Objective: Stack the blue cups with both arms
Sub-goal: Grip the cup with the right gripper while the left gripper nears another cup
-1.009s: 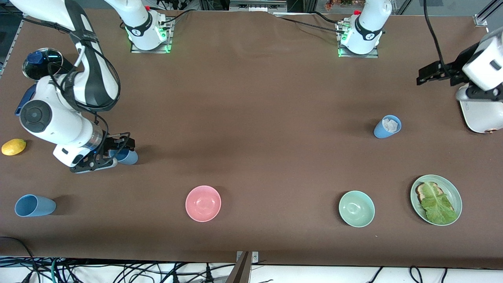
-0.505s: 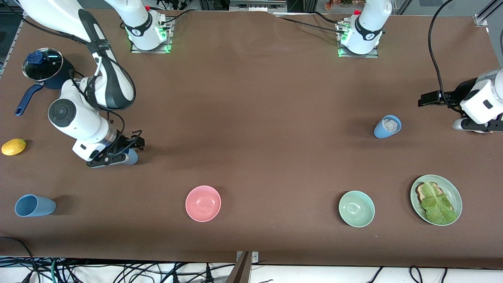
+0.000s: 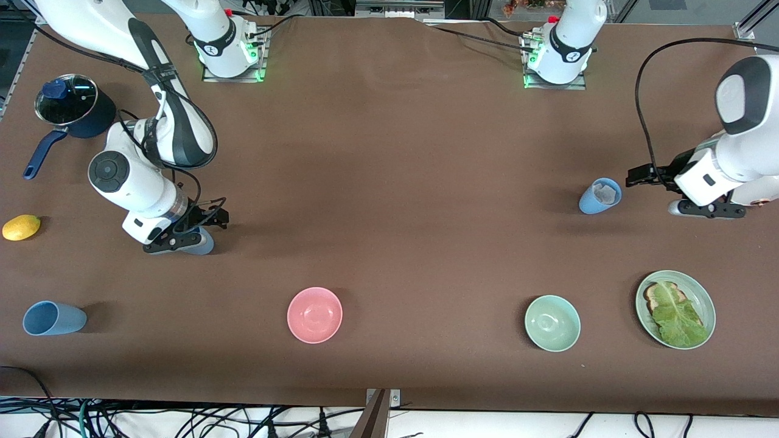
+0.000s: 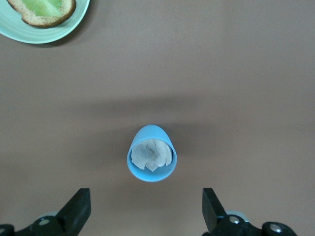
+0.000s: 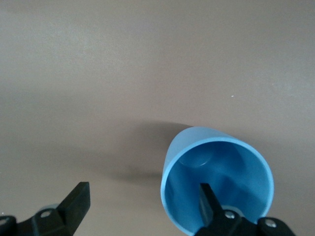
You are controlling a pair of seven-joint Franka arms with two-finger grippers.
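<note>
Cup (image 4: 151, 160) light-blue, tapered, upright, crumpled paper (image 4: 152, 155) inside.

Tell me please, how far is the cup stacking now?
Done: nothing is stacked; three blue cups stand apart. In hand: the open right hand straddles the rim of one cup; the open left hand nears the paper-filled cup. Left: gripping, lifting, nesting, including the third cup.

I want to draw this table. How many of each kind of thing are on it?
Blue cups: 3
Bowls: 2, pink and mint green
Plate with toast and lettuce: 1
Saucepan: 1
Lemon: 1
Total: 8
</note>
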